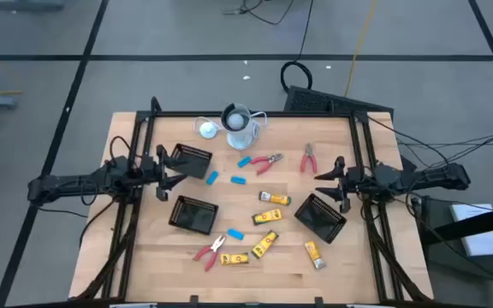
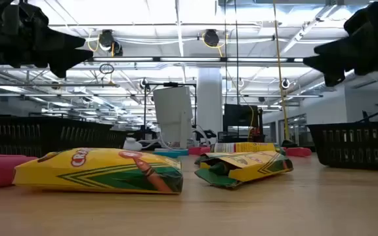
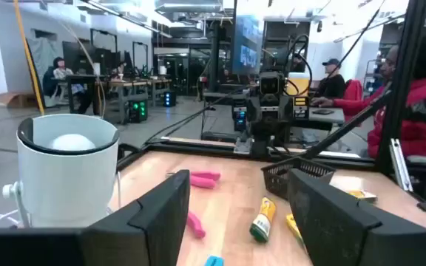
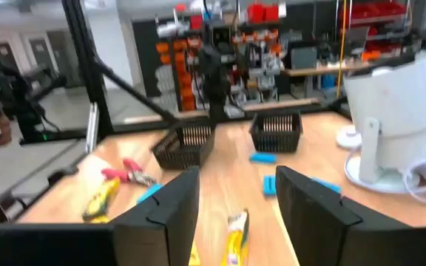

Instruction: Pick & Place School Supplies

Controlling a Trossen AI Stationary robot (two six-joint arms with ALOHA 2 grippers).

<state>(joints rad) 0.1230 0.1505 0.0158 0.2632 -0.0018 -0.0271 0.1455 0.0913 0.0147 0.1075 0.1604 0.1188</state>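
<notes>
The school supplies lie loose on the wooden table (image 1: 144, 257). They are light-blue blocks (image 1: 239, 181), yellow crayon boxes (image 1: 274, 198) (image 2: 104, 170) and red-handled pliers (image 1: 266, 162). My left gripper (image 1: 168, 175) (image 3: 239, 222) hovers open at the table's left, between two black mesh baskets. Nothing is between its fingers. My right gripper (image 1: 325, 178) (image 4: 235, 214) hovers open at the right, just above a third basket (image 1: 319, 216), and holds nothing. Both grippers point level toward the table's middle.
Black mesh baskets stand at the left (image 1: 191, 161), lower left (image 1: 193, 214) and right. A white round cup-like object (image 1: 240, 124) with a cable stands at the far middle. A black frame runs along the table's sides. People sit in the room beyond.
</notes>
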